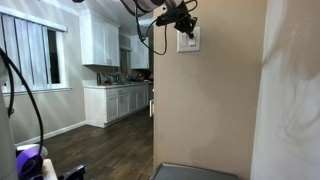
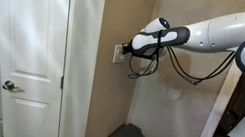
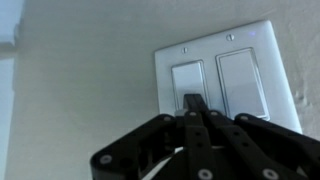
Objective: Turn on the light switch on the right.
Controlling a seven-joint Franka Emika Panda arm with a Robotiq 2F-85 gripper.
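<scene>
Claw (image 3: 190, 101) is seen closed in the wrist view, its 2 dark fingers (image 3: 197, 128) pressed together into 1 narrow tip with nothing held between them. That tip is laid over the upper part of the right-hand paddle of a white wall plate (image 3: 215, 125); whether it is actually pressed against the paddle cannot be told. The other light switch, the left-hand paddle of the 2, is set just beside it in the same plate and is left uncovered, slightly apart from the tip. The plate is mounted on a tan wall (image 3: 90, 70). In both exterior views the claw (image 1: 185, 24) (image 2: 129, 49) is held right up at the plate (image 1: 188, 41) (image 2: 118, 53), high on the wall near its corner. The white arm (image 2: 210, 31) is stretched across to the wall in an exterior view, with a black cable (image 2: 144, 69) looped beneath its wrist. A white panelled door (image 2: 24, 51) is shown around the corner, and white kitchen cabinets (image 1: 118, 103) are visible in the far room.
</scene>
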